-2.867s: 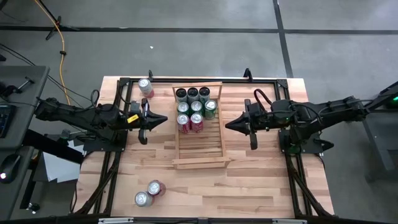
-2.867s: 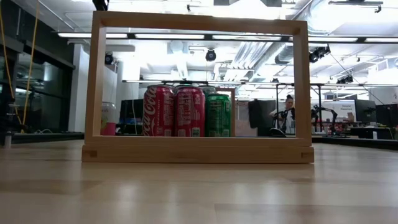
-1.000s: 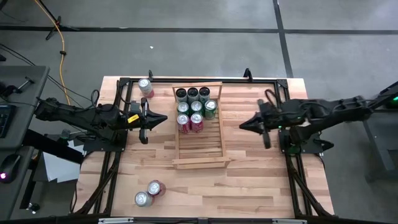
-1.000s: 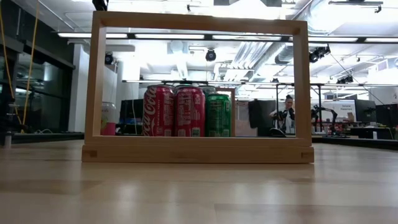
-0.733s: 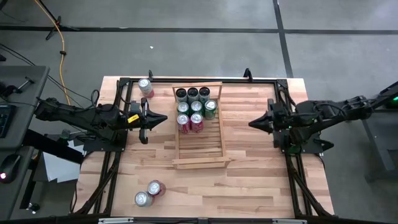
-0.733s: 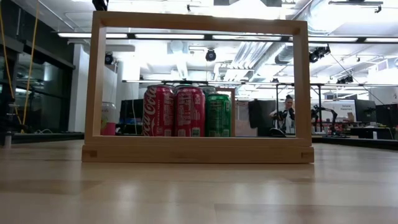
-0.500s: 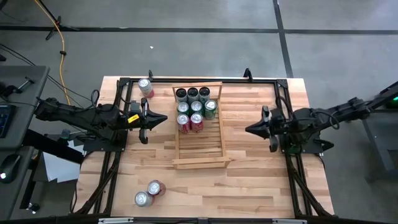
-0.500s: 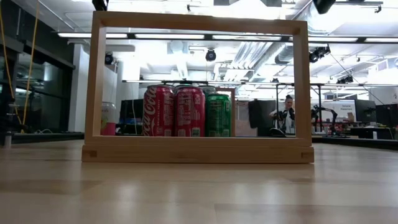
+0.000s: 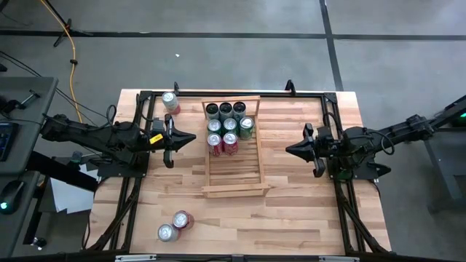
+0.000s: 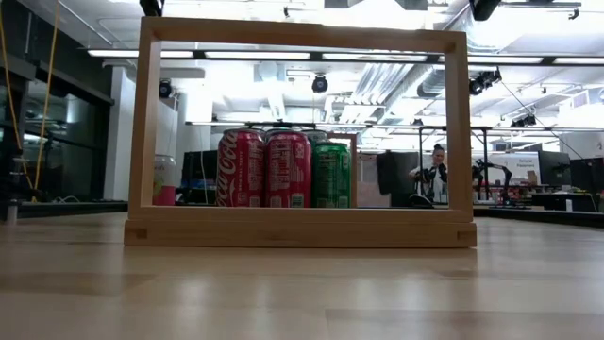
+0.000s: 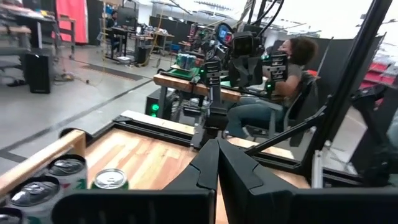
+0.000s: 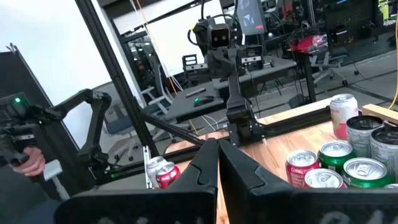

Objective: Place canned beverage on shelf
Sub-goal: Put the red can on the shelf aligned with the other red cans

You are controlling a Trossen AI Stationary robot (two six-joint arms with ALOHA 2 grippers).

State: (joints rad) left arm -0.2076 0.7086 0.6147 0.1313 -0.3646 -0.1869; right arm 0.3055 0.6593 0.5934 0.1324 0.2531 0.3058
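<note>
The light-wood slatted shelf (image 9: 233, 148) lies in the middle of the table. Several cans (image 9: 227, 125) stand upright on its far half; in the low view two red ones (image 10: 264, 168) and a green one (image 10: 330, 173) show through its end frame (image 10: 302, 227). My left gripper (image 9: 192, 138) hovers shut to the left of the shelf, pointing at it, with nothing held. My right gripper (image 9: 287, 151) hovers shut to the right of the shelf, also holding nothing. Each wrist view shows its own shut fingers (image 11: 217, 152) (image 12: 217, 152) above the table.
One loose can (image 9: 170, 102) stands at the far left of the table. Two more cans (image 9: 175, 225) stand near the front left. Black frame bars (image 9: 138, 182) run along the table's sides. A seated person (image 11: 280, 81) is beyond the table. The shelf's near half is bare slats (image 9: 234, 171).
My right arm has folded back toward the table's right edge; its gripper has sunk a little and tipped toward level, staying shut. The shelf and the cans have not moved.
</note>
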